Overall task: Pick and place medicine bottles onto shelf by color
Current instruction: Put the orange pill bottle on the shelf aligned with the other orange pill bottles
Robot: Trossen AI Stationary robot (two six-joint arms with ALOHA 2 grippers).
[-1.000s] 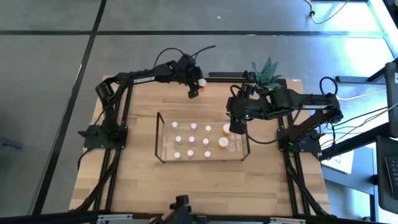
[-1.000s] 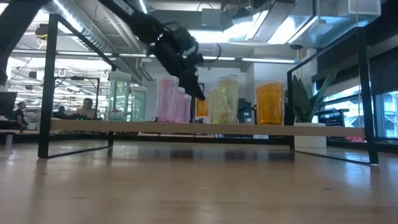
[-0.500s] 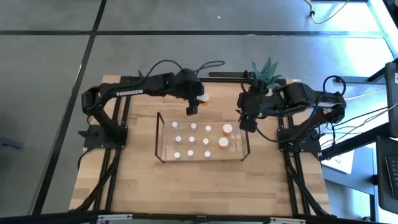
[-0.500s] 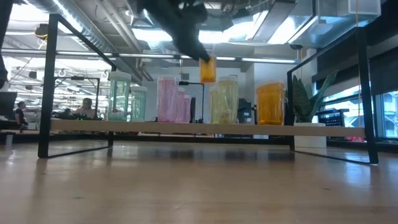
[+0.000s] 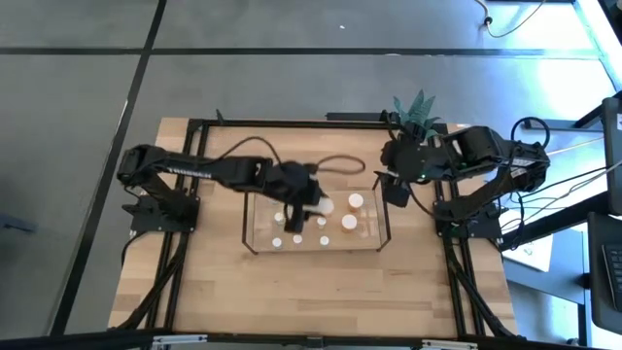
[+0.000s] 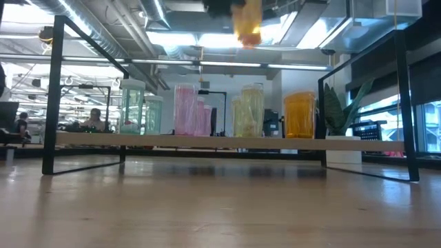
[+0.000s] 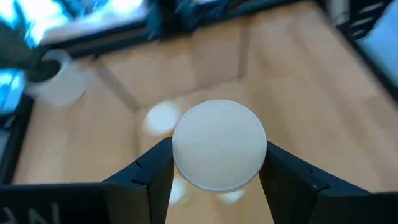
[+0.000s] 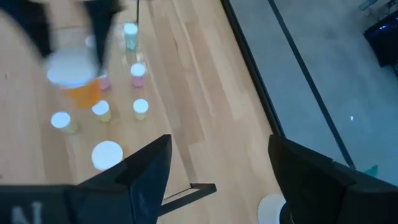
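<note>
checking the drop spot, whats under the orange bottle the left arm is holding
The left pincer grips the orange bottle above the shelf. Small white-capped bottles stand below, but its cap hides the spot directly beneath.

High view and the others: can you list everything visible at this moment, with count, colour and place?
Shelf: one, clear with black frame ends, mid-table.
Bottles on shelf: about ten with white caps; green, pink, yellowish and orange bodies; in rows.
Carried bottle: one, orange with white cap, above the shelf.
Plant: one, green, in a white pot, far right corner of the table.
Table: one, light wood, black frame rails.
Left gripper: shut on the carried bottle, over the shelf.
Right gripper: open, empty, off the shelf's right end.
</note>
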